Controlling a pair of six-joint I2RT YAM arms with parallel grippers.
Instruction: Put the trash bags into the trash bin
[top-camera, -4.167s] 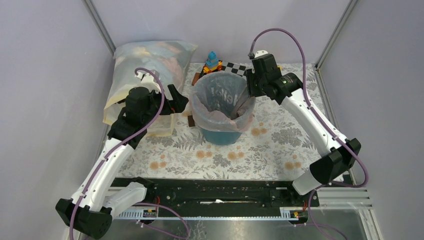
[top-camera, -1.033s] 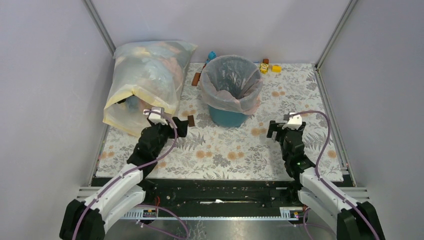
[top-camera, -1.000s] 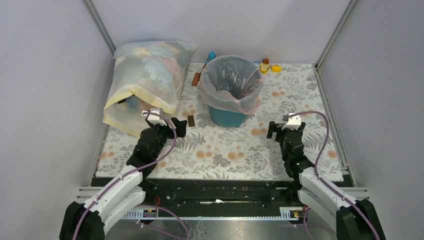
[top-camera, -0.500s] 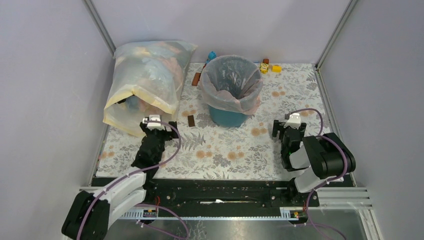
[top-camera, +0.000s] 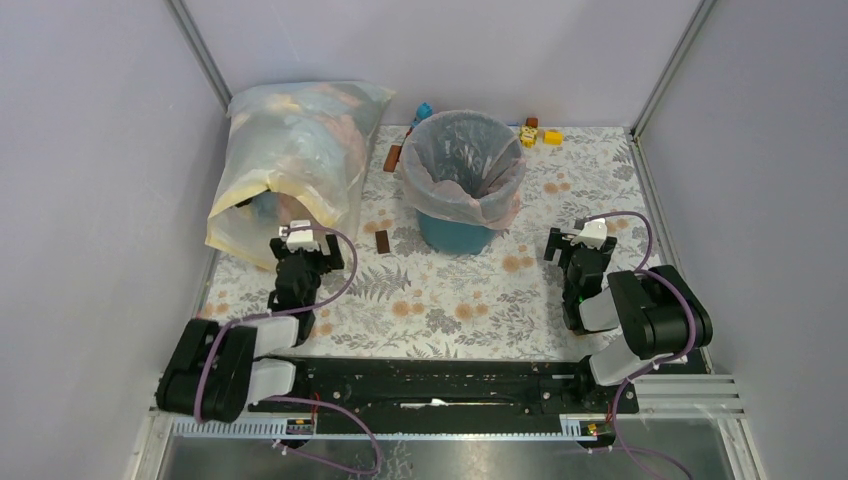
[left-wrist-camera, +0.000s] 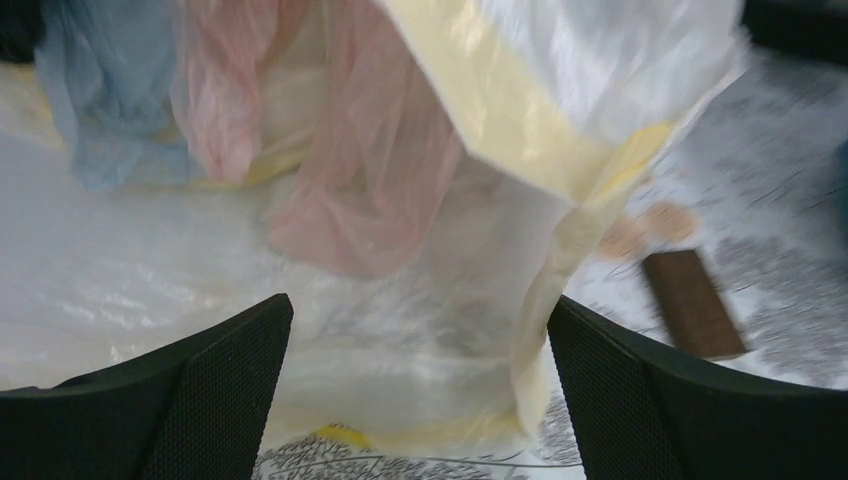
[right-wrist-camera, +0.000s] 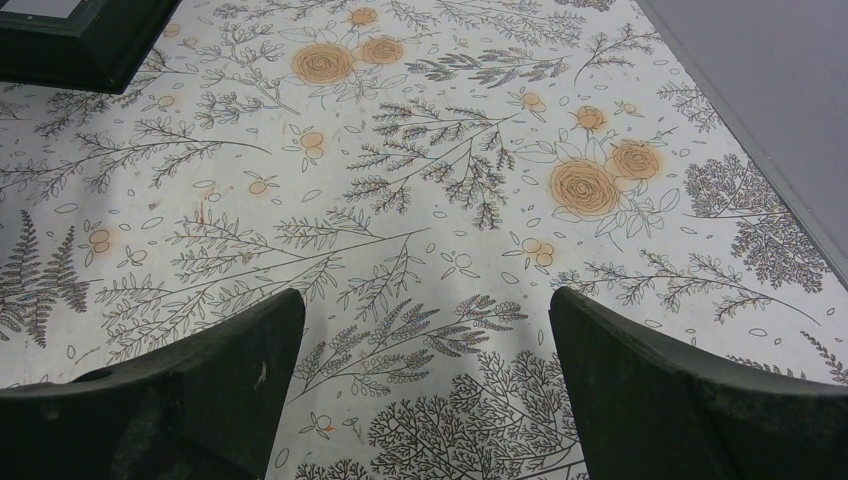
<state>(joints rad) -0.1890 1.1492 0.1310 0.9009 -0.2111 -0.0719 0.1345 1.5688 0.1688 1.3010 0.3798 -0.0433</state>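
A pale pink trash bag (top-camera: 440, 207) already sits in the trash bin (top-camera: 455, 238), which stands toward the back of the counter (top-camera: 450, 300). The bag's mouth is turned out over the rim, and the teal wall shows only below the film, so the job looks as good as done. The step in hand seems to be parking the arms without disturbing it. Both arms are folded low by their bases, well apart from the bin. The left tool (left-wrist-camera: 418, 320) is spread wide and holds nothing. It faces straight into the open mouth of the big clear sack (top-camera: 290, 160), whose yellowish edge hangs just ahead of the fingers, with pink and blue film bunched inside. The right tool (right-wrist-camera: 428, 300) is also wide and holds nothing, with only the flowered counter between its fingers. To finish well, any settling of the left arm should draw it back and down rather than forward, since that loose sack edge would likely snag on a fingertip and drag. The small brown block (left-wrist-camera: 693, 303) lies just beside the sack mouth on the right, so a sideways swing there is best avoided. The right arm has free room and needs only a slow, level rest. On the bin's near right side the film hangs lower and looks bunched, and thin film like this slips easily, so the bin is best left unbumped
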